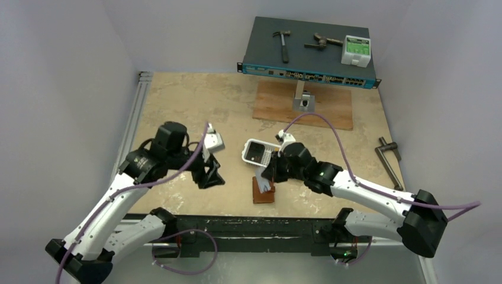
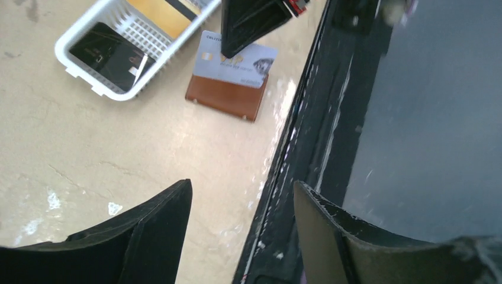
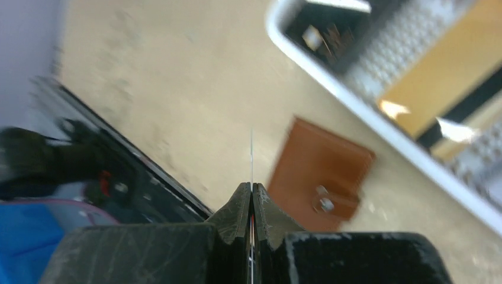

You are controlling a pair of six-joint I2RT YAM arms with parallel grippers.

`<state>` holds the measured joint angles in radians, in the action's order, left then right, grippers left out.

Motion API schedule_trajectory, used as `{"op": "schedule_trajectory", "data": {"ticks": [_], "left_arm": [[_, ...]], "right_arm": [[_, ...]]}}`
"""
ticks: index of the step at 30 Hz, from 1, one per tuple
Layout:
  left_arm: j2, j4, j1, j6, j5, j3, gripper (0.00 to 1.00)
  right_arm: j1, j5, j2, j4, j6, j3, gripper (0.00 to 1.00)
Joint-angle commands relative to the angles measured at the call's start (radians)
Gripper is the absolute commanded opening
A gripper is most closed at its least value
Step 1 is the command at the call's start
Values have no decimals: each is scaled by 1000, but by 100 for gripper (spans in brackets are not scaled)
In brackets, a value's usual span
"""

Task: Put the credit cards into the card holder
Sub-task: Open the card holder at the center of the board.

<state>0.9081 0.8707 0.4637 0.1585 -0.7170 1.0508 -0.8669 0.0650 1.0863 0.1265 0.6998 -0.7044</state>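
My right gripper is shut on a grey-white credit card and holds it tilted over the brown leather card holder. Whether the card touches the holder I cannot tell. In the right wrist view the card shows edge-on as a thin line rising from the closed jaws, with the holder and its snap tab just right of it. A black card and an orange-yellow card lie in the white slotted tray. My left gripper is open and empty, left of the holder, over the tabletop.
The white tray sits just behind the holder. A wooden board with a metal bracket lies further back, then a network switch carrying a hammer and a white box. A metal tool lies at the right.
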Motion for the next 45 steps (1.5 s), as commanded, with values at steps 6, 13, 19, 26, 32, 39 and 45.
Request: {"op": "schedule_trajectory", "data": {"ticks": [6, 13, 19, 26, 32, 39, 45], "left_arm": [[-21, -83, 375, 287, 397, -171, 66], [19, -251, 597, 381, 486, -276, 66], [147, -415, 697, 430, 529, -297, 66], [254, -477, 702, 464, 557, -274, 65], [331, -487, 702, 427, 595, -235, 63], [358, -335, 696, 103, 661, -103, 65], [358, -298, 696, -68, 706, -109, 69]], "right_arm": [[-179, -313, 111, 208, 104, 0, 0], [-197, -481, 108, 350, 165, -37, 0], [-198, -521, 39, 419, 208, 2, 0], [-196, -479, 28, 391, 240, 73, 0], [-195, -445, 17, 321, 241, 120, 0], [-195, -383, -86, 157, 232, 246, 0], [-149, -302, -156, 58, 250, 347, 0]]}}
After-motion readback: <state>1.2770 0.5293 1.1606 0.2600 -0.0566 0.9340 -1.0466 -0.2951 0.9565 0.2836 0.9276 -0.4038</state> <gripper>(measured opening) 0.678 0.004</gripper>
